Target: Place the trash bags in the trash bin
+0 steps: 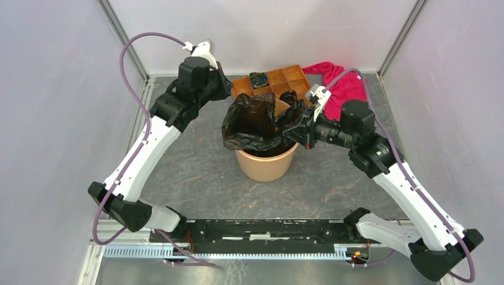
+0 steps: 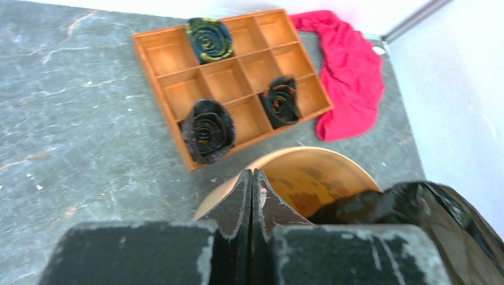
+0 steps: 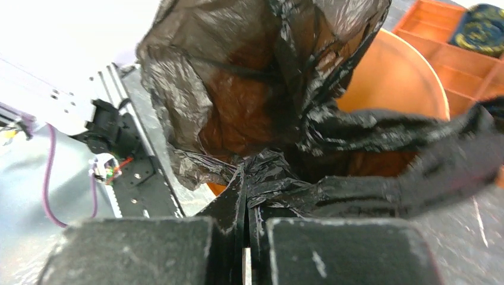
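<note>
The black trash bag (image 1: 254,119) hangs open and crumpled over the mouth of the light-orange trash bin (image 1: 264,167), part inside and part billowing above the left rim. My right gripper (image 1: 290,129) is at the bin's right rim, shut on a bunched fold of the bag (image 3: 238,89); the pinch (image 3: 246,173) shows in the right wrist view, with the bin (image 3: 398,71) behind it. My left gripper (image 1: 229,90) hovers behind the bin's far-left rim, shut and empty (image 2: 252,178), apart from the bag (image 2: 422,208) and above the bin's rim (image 2: 321,175).
An orange compartment tray (image 1: 279,78) stands behind the bin and holds small coiled black rolls (image 2: 208,127). A red cloth (image 1: 342,80) lies at the back right. Grey walls enclose the table on three sides.
</note>
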`<state>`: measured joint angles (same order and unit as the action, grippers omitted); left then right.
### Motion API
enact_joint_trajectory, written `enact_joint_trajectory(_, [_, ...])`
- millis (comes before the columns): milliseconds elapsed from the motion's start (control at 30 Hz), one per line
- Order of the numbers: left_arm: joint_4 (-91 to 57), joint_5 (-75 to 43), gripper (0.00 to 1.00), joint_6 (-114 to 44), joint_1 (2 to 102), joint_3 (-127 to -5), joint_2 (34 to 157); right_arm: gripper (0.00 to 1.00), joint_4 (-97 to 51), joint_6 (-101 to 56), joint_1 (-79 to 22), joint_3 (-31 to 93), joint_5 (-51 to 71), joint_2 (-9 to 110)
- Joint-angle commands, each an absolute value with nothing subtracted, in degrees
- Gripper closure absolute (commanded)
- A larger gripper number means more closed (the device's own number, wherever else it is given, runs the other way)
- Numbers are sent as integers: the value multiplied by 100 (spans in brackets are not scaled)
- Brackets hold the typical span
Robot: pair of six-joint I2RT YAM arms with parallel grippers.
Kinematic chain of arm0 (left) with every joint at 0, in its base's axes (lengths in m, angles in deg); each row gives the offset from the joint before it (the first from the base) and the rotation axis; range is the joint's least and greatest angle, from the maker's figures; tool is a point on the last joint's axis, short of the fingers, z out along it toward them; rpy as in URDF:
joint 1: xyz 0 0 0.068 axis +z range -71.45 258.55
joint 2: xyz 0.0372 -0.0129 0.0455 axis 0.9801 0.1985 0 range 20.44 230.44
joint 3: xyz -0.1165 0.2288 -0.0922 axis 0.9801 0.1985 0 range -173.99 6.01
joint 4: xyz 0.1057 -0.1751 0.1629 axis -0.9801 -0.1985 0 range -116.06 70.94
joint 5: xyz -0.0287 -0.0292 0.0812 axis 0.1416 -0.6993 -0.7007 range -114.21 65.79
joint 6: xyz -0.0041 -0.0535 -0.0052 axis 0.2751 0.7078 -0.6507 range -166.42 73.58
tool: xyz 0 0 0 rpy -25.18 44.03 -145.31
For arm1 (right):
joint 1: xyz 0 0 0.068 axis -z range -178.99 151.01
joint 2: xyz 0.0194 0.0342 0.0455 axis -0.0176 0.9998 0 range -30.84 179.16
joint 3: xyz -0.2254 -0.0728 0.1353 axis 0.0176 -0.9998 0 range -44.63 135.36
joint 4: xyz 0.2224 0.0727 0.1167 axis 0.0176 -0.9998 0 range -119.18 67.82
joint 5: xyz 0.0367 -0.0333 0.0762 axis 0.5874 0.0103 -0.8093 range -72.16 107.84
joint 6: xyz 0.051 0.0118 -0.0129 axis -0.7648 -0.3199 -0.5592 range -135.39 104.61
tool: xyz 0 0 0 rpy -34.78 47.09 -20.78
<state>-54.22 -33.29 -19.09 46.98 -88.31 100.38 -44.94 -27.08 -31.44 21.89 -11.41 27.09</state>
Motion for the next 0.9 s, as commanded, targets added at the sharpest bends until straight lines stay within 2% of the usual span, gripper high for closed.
enact_joint_trajectory(0, [-5354,-3370,98,-2116,4999,-8976,10430,100,-5249,-2244,-3072,1920,-244,2404])
enact_joint_trajectory(133, [-5489,-3225,98,-2221,5238,-9003,10342,100,-5483,-2050,-3059,1977,348,2279])
enact_joint_trajectory(167, [-5526,-3026,91,-2257,5251,-8996,10221,100,-5426,-2069,-3063,2013,289,2299])
enact_joint_trajectory(267, [-5253,-2297,38,-2371,5252,-8482,9544,100,-5164,-2139,-3061,2122,-85,2459])
enact_joint_trajectory(300, [-5165,-2047,24,-2426,5253,-8247,9248,100,-5127,-2145,-3065,2181,-128,2532])
enact_joint_trajectory(367, [-5145,-1492,6,-2613,5248,-7911,8768,100,-5058,-2147,-3066,2294,-166,2625])
enact_joint_trajectory(400, [-5136,-1145,1,-2669,5246,-7711,8565,100,-5021,-2141,-3065,2342,-231,2662])
enact_joint_trajectory(467, [-5147,-540,0,-2682,5179,-7473,8300,100,-4949,-2166,-3063,2389,-352,2722])
enact_joint_trajectory(533, [-5216,-544,0,-2739,4889,-7309,8162,100,-4874,-2190,-3059,2421,-460,2759])
enact_joint_trajectory(700, [-5797,-2246,0,-2983,3716,-7514,8537,100,-4741,-2285,-3066,2391,-561,2796])
enact_joint_trajectory(867, [-5801,-2860,0,-2949,3540,-7737,8874,100,-4769,-2307,-3059,2384,-563,2724])
